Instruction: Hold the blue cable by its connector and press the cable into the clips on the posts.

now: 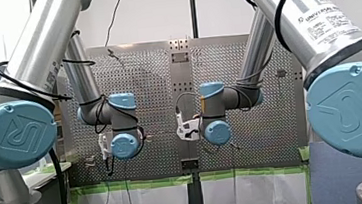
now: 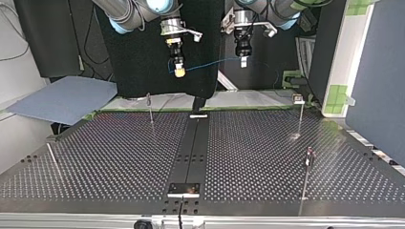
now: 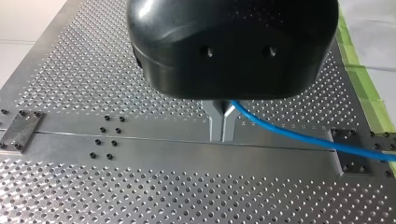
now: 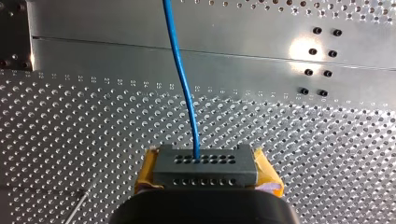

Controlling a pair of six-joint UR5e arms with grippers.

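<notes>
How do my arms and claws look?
My left arm and my right arm: silver tubes, light blue joint caps, black cables; the right bears Universal Robots lettering. My left claw: black, metal fingers. My right claw: yellow pads.

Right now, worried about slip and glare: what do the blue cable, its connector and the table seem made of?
The blue cable: smooth, slightly glossy sheath, likely plastic; bends softly. The connector: matte dark grey block with rows of holes, probably moulded plastic. The table: perforated bare metal, perhaps aluminium; it shows a bright reflection.
</notes>
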